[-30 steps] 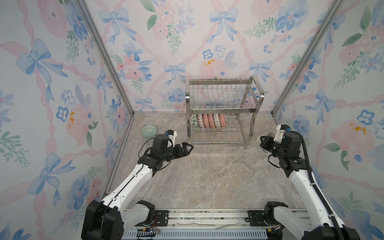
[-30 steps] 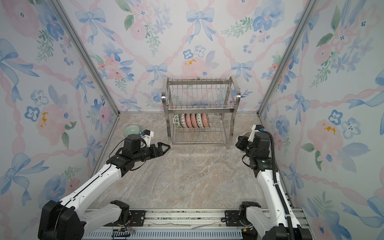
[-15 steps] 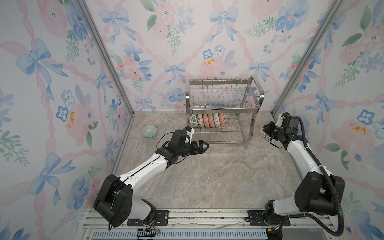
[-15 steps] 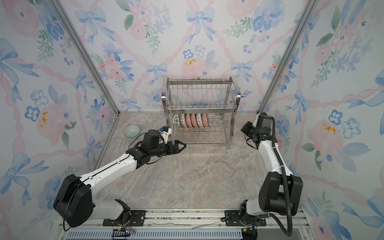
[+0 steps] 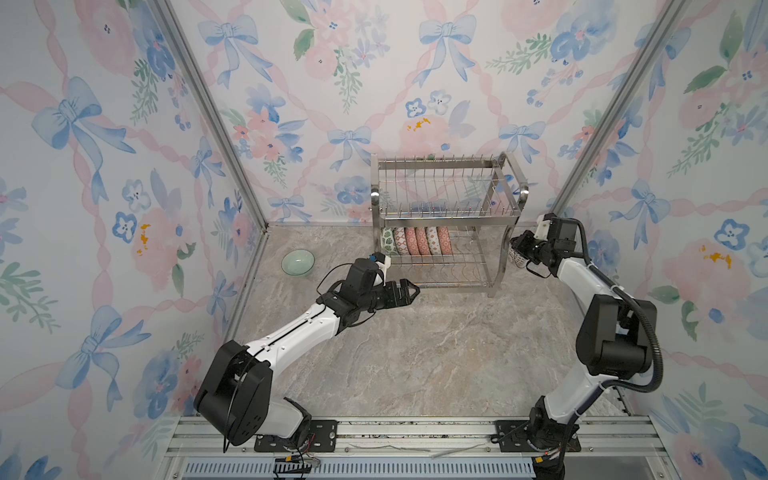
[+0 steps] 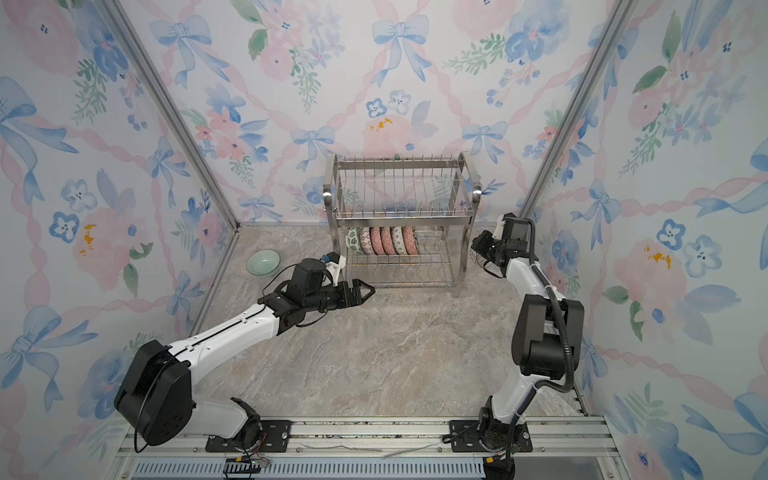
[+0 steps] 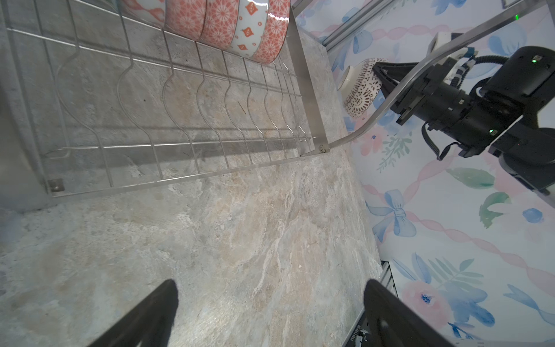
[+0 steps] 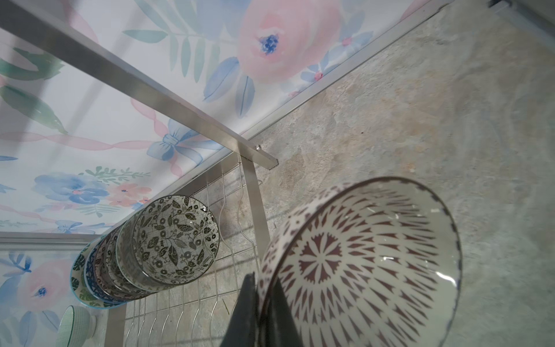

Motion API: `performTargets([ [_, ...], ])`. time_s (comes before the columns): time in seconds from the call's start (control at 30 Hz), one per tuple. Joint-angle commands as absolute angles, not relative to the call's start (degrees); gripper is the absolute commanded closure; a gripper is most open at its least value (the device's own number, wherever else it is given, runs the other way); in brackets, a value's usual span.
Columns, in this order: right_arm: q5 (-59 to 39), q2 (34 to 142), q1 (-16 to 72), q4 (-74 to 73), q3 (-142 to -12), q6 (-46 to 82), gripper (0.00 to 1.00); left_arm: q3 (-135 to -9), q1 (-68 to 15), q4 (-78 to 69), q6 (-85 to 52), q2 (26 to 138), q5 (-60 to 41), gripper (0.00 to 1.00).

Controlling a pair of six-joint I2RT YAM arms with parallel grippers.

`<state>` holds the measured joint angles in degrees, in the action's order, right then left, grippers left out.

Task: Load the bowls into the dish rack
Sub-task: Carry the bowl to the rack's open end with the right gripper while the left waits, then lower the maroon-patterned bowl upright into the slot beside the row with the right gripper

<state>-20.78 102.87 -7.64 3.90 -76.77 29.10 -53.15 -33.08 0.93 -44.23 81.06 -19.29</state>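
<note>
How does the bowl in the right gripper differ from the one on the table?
The held bowl is white with a dark pattern; the pale green bowl is green throughout. The held bowl is tipped sideways, pinched by the right gripper; the pale green bowl sits upright on the table. Both are outside the dish rack.

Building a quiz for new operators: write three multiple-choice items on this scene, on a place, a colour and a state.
1. The racked bowls stand on the dish rack's: A upper tier; B lower tier; C top rail.
2. The lone bowl on the table is: A pale green; B red; C black.
3. The right gripper is: A open; B out of sight; C shut on a patterned bowl.
Key: B, they line the lower tier; A, plain pale glaze; C, its fingers pinch the rim.
</note>
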Motion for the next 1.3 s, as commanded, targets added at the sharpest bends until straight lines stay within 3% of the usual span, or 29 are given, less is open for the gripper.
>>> performTargets([
  [0.0,-24.53,103.87,-5.47,-0.88,-80.89,27.24,1.0,-54.74,-33.46,0.44,-44.65,81.69,-18.81,0.02],
  [0.5,-29.65,106.05,-2.28,-8.27,-79.66,29.53,1.0,-53.61,-33.44,1.53,-44.21,80.34,-17.68,0.02],
  [1.0,-30.97,95.61,3.57,-15.18,-66.25,32.18,1.0,-54.67,-32.92,3.15,-43.12,80.72,-16.78,0.02],
  [1.27,-38.24,94.47,4.26,-19.07,-64.68,32.22,1.0,-54.4,-32.2,3.6,-42.75,80.91,-16.88,0.02],
])
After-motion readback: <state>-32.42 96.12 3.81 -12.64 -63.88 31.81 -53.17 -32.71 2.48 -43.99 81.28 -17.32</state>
